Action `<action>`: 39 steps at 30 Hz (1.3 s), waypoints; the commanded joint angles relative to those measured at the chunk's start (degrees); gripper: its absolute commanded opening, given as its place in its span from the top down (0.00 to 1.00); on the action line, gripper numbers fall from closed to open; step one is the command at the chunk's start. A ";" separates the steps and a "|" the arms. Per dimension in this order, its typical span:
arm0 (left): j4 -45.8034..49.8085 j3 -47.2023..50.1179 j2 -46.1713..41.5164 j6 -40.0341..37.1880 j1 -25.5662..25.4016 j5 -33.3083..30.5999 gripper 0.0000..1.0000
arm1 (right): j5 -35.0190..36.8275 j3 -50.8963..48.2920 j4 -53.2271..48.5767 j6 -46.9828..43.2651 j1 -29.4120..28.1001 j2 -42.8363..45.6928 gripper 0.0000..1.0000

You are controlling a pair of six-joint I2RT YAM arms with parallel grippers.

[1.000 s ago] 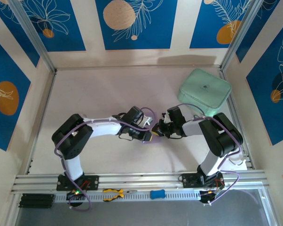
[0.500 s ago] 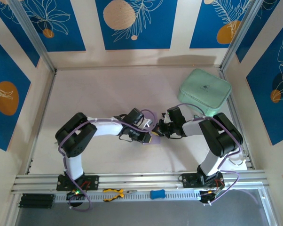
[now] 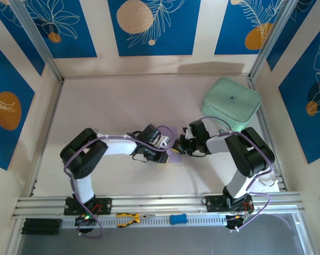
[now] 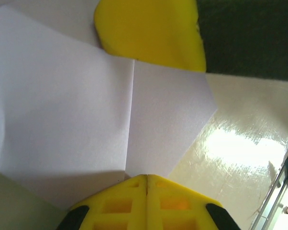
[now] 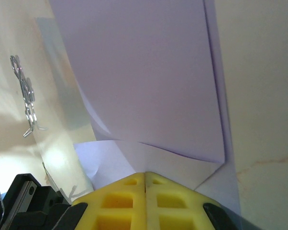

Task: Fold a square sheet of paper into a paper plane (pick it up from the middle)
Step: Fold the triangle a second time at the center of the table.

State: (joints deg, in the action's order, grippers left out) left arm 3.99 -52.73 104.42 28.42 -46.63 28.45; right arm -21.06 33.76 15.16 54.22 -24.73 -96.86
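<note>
Near rail: pliers lie unused. Mid-bench: the left hand and right hand are both clenched and face each other across the square sheet of paper. The sheet lies between them, showing a centre crease and turned-over flaps. Whether either hand nips the paper cannot be told. Judged step: pressing an early fold, with much folding remaining. The next move calls for firm creasing without skewing the sheet. Far right: mint-green case, well apart.

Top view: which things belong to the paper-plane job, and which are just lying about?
Job: lavender paper, left end effector, right end effector.
Lying about: mint-green case, pliers, small blue object.
</note>
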 commanded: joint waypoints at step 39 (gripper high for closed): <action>6.56 -5.25 4.34 2.18 2.42 -0.65 1.00 | 1.81 -0.03 -9.32 -1.57 0.98 -0.74 0.97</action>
State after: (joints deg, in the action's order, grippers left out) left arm 8.86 -59.22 107.77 31.42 -44.82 28.03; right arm -21.45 34.41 13.37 53.41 -24.29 -96.86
